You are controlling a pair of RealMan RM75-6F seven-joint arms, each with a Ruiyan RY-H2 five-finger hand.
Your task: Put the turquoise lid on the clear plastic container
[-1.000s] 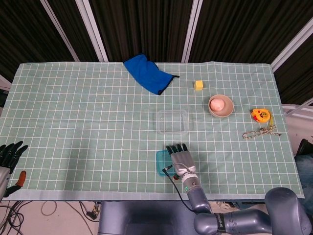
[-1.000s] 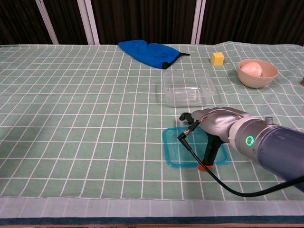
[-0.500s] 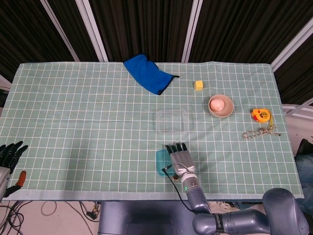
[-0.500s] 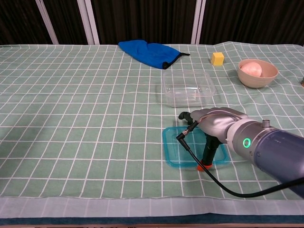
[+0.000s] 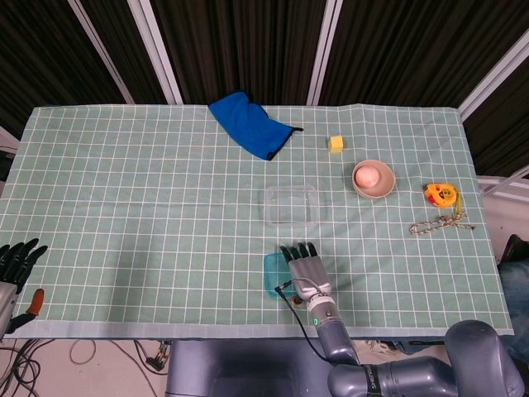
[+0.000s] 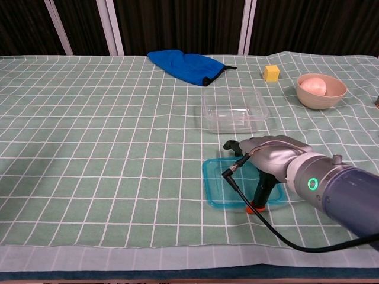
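One checked green tablecloth [image 5: 149,207] covers the table before dark slatted walls. One blue cloth [image 5: 248,124] lies near the far edge. One clear plastic container [image 6: 234,110] sits mid-table. One turquoise lid [image 6: 220,184] lies near the front edge under the right hand [image 6: 269,155], fingers apart, thumb down at its rim. Left hand [image 5: 18,258]: fingers apart, holding nothing.

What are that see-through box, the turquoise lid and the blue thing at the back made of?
The clear plastic container looks like thin glossy plastic: the table's grid shows through it. The turquoise lid seems translucent tinted plastic, smooth, with a raised rim. The blue thing looks like soft matte fabric, since it lies folded and creased; it may be a pouch, given its dark cord.
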